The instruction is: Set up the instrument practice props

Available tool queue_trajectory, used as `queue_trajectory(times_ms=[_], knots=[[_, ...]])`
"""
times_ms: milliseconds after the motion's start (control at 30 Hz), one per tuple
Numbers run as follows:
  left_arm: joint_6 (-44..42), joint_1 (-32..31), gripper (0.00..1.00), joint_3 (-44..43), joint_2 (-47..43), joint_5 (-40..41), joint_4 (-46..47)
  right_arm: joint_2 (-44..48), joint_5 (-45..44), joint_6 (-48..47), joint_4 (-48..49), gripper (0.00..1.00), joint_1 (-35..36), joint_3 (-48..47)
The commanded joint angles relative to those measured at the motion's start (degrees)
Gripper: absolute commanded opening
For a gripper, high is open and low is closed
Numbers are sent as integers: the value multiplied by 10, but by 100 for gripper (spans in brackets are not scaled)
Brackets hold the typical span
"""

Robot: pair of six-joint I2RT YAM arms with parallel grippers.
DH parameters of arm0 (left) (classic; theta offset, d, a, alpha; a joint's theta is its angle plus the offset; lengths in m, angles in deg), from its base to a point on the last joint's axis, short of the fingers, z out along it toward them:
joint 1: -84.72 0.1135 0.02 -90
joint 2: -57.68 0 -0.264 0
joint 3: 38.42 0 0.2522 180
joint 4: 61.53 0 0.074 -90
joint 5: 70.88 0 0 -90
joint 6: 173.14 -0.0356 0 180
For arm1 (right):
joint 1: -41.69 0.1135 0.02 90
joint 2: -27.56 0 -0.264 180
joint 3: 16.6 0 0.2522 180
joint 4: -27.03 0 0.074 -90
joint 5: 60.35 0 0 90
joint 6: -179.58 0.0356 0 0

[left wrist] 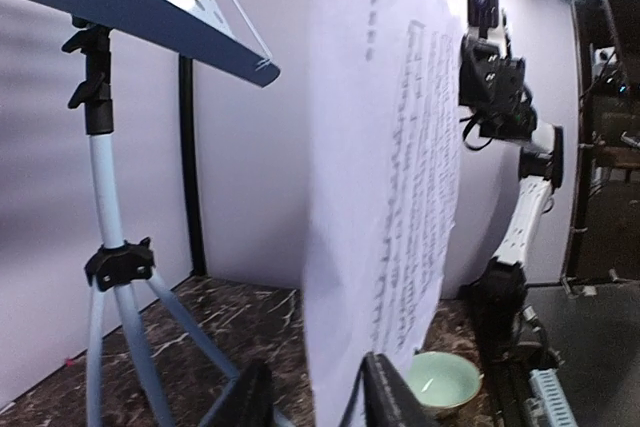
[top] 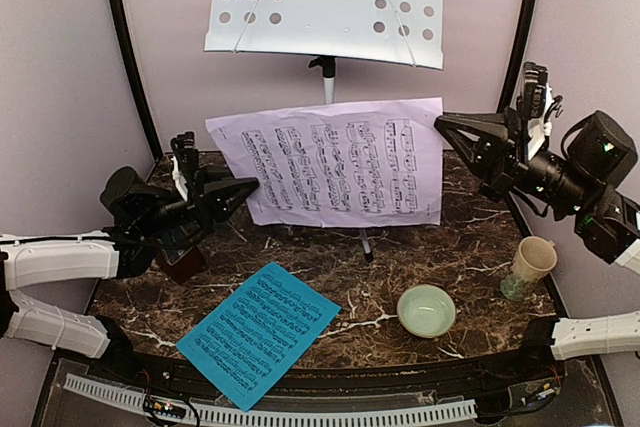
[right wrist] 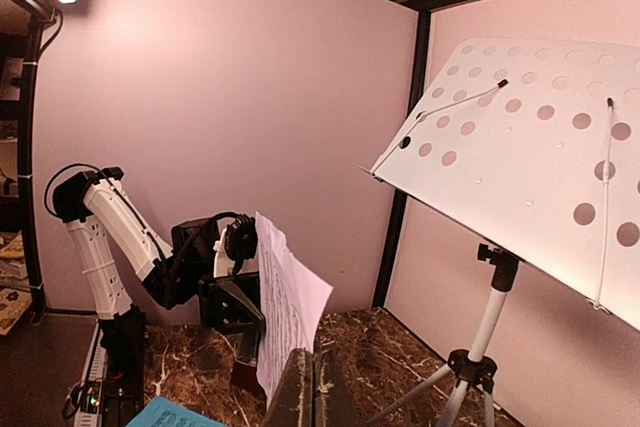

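Hanging upright in the air between the arms, the lavender page (top: pixel 330 162) is a thin, slightly bowed sheet printed with rows of black notes. It is in front of the stand (top: pixel 330 7) and below its desk. The desk is a flat white sheet punched with round holes, tilted back, with two thin wire page-holders across it. It sits on a silver tube with a black clamp and slim tripod legs, at the back of the tabletop (top: pixel 460 247), which is dark brown stone-patterned with pale veins. The cyan page (top: pixel 260 332) lies flat and askew near the front edge, left of centre. Only a small part of the dark reddish-brown metronome (top: pixel 183 267) shows under the left arm, so I cannot tell its shape. A glossy, round, pale green bowl (top: pixel 427 309) sits front right, with a cream mug (top: pixel 532 262) near it toward the right edge. The right gripper (top: pixel 442 125) meets the lavender page at its upper right corner, and its wrist view shows the jaws pinched together on the sheet's edge. The left gripper (top: pixel 250 189) is at the page's left edge. In its wrist view the jaws stand apart, straddling the sheet, and I cannot tell whether either finger presses it.
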Motion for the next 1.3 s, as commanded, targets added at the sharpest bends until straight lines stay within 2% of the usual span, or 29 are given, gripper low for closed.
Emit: queue_trajectory(times_ms=[0, 33, 67, 133, 167, 200, 300, 333, 400, 500, 700, 800, 933, 1267], knots=[[36, -2, 4, -11, -20, -44, 68, 17, -72, 35, 66, 0, -2, 49], [32, -2, 0, -15, -27, -40, 46, 18, -88, 40, 73, 0, -3, 64], [23, -2, 0, -21, -36, -32, 10, 17, -103, 48, 75, 10, -3, 76], [-15, -2, 0, -50, -64, -15, -110, 15, -140, 63, 66, 45, -3, 92], [-39, -2, 0, -69, -78, 6, -181, 13, -158, 66, 48, 60, -3, 93], [-55, -2, 0, -86, -92, 26, -254, 13, -173, 66, 21, 69, -3, 87], [-116, -2, 0, -134, -122, 62, -446, 11, -232, 60, -94, 92, -2, 40], [-132, -2, 0, -158, -125, 78, -507, 10, -254, 56, -130, 95, -3, 24], [-166, -2, 0, -194, -125, 83, -610, 8, -265, 37, -179, 99, -3, 3], [-187, -2, 0, -246, -112, 79, -728, -8, -277, 10, -221, 100, -2, -19], [-186, -2, 0, -334, -63, 38, -868, -83, -232, -23, -272, 100, 7, -87], [-191, -20, 0, -365, -49, 21, -908, -108, -182, -29, -256, 100, 12, -113], [-222, -39, 0, -405, -31, 10, -965, -171, -151, -55, -287, 100, 33, -174], [-295, -108, 0, -398, -26, 19, -980, -303, -92, -145, -415, 98, 66, -312]])
